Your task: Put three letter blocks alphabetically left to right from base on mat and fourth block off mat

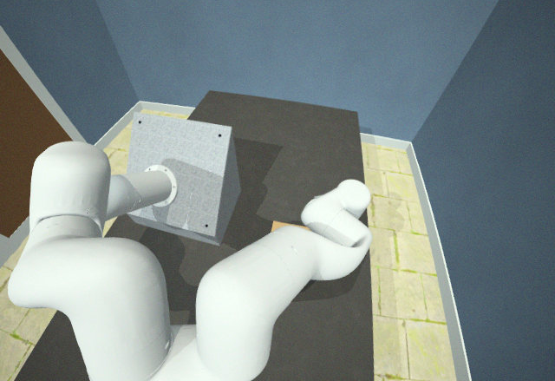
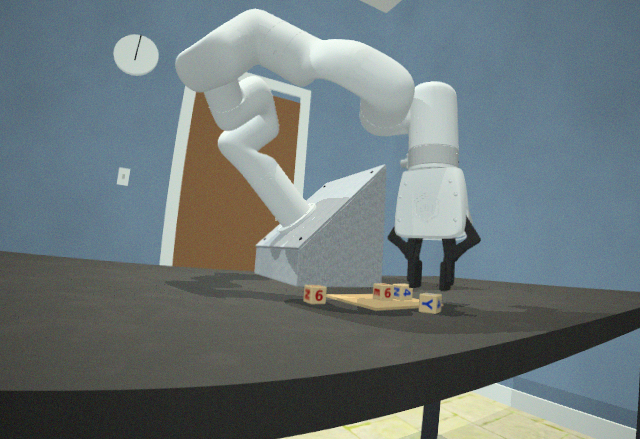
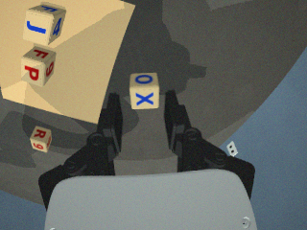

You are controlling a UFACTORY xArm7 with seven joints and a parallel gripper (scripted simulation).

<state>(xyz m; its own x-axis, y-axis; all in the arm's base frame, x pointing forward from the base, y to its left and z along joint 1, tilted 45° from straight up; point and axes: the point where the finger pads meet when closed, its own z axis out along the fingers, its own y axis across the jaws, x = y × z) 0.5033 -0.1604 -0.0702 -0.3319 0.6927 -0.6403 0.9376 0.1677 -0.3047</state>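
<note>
The J block (image 3: pixel 35 27) (image 2: pixel 402 291), letter turned sideways, and the P block (image 3: pixel 32 73) (image 2: pixel 381 291) lie close together on the tan mat (image 3: pixel 91 86) (image 2: pixel 361 302) (image 1: pixel 286 225). The X block (image 3: pixel 145 99) (image 2: pixel 430 303) lies off the mat beside its right edge in the wrist view. The fourth block (image 3: pixel 38 145) (image 2: pixel 314 294) lies off the mat, with what looks like a 9 on top and an R on one side. My gripper (image 3: pixel 142 104) (image 2: pixel 429 284) is partly open and empty, above the X block. The arm hides the blocks in the top view.
My grey pedestal (image 1: pixel 179 143) (image 2: pixel 346 243) stands on the dark table (image 1: pixel 291 121) (image 2: pixel 180 341). In the wrist view the curved table edge runs along the right. The arm's shadow falls over parts of the mat and table.
</note>
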